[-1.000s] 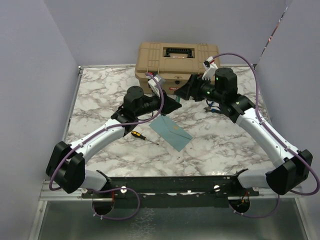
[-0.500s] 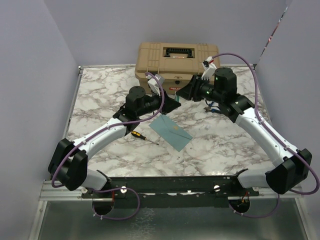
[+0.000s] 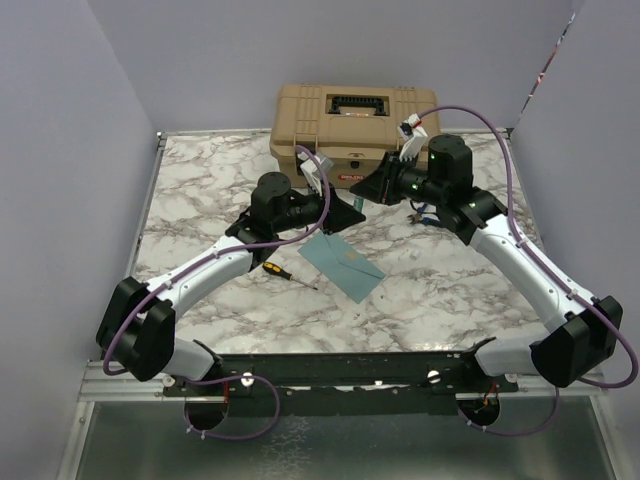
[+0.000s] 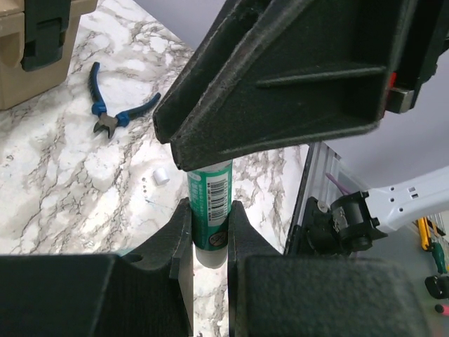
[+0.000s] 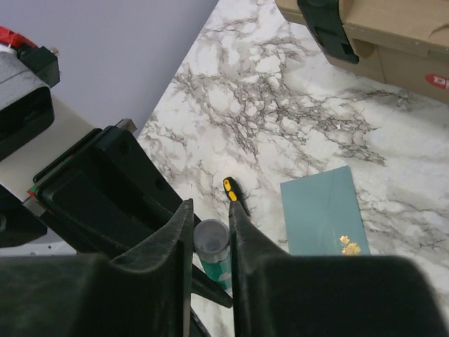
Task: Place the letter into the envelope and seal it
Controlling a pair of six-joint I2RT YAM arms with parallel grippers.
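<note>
Marble-patterned table (image 3: 200, 200): bears all the items listed.

Tan plastic toolbox (image 3: 355, 120): lid shut, standing at the far edge, behind both arms.

Left arm (image 3: 215, 265) and right arm (image 3: 520, 260): both reach inward and meet nose to nose above the table's middle, in front of the toolbox.

Envelope (image 3: 343, 268): teal, lying flat on the marble at a slant, on the near side of the meeting point. A small gold mark shows on its face. Neither tool touches it.

Blue-handled pliers (image 4: 116, 116): lying on the marble near the toolbox, well apart from the envelope.

Screwdriver (image 3: 285, 274): yellow-and-black handle, lying just left of the envelope.

Green glue stick (image 4: 212, 200): held off the table between the two tools.

Left gripper (image 4: 210, 214): jaws narrow, clamped on the printed body of the tube.

Right gripper (image 5: 210, 217): jaws narrow, flanking the tube's clear end, both fingers appearing to touch it.

Small white cylinder (image 4: 162, 176): loose on the marble below the grippers.
</note>
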